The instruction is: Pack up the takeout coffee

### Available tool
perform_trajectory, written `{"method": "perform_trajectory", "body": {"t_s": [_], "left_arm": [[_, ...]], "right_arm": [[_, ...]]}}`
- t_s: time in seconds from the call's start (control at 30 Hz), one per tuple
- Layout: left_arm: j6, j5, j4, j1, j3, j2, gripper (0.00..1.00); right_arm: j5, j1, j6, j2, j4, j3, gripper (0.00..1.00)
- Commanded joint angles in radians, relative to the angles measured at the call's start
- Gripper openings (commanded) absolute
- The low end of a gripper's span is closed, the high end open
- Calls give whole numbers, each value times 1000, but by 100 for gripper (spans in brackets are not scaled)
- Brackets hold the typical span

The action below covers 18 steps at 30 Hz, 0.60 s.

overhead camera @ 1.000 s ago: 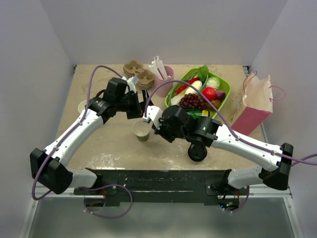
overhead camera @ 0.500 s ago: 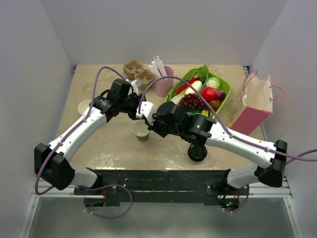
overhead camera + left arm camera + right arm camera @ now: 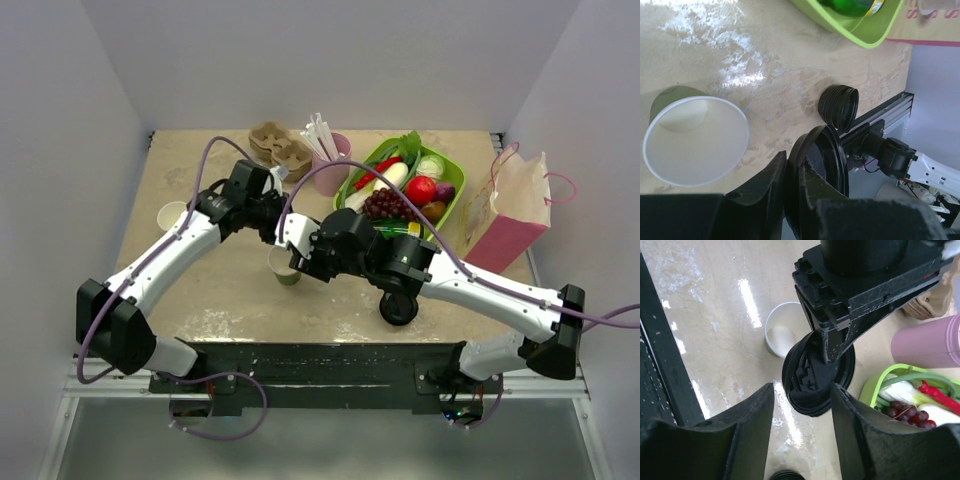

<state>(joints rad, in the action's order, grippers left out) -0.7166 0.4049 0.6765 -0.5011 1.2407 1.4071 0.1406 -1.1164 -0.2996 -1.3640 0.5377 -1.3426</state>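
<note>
L gripper (image 3: 795, 170) pinches the black lid (image 3: 822, 160) by its rim, disc standing on edge. R gripper (image 3: 802, 390) is spread, 1 finger on each side of that lid. 1 finger shows a gap to it, the other overlaps it, so I can't tell contact there.

No lidded takeout coffee in any of the 3 views yet. I see only the lidless cup (image 3: 695, 142), upright on the table (image 3: 790, 65), below and left of the L fingertips, axis vertical, mouth up.

My read: the lid needs tipping flat and carrying over that mouth. L arm is nearer and has the part.

Cup is thin tapered paper, olive outside, white inside, prob light and tippy. Lid is glossy rigid plastic w/ a ridged rim. A stack of spare lids (image 3: 838, 106) stands upright beyond the L fingers.
</note>
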Motion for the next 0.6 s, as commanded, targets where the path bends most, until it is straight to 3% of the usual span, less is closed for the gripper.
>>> {"method": "perform_trajectory", "body": {"t_s": [0.0,0.17,0.4,0.43,0.5,0.57], "left_arm": [[28,31,135,-5,72,55,13],[25,58,155,-4,88,61,12],[26,100,172,-5,105,56,12],[28,94,176,-5,106,58,12],[29,71,192,-5,112,55,12],[31,74,195,-5,112,52,12]], "right_arm": [[13,-28,-145,62,-25,52,54],[-34,-39,-168,60,-7,82,55],[-59,-39,-78,13,-13,86,53],[-58,-39,-61,11,-27,85,49],[-47,-37,-43,9,-44,79,34],[-49,-37,-29,22,-65,83,29]]}}
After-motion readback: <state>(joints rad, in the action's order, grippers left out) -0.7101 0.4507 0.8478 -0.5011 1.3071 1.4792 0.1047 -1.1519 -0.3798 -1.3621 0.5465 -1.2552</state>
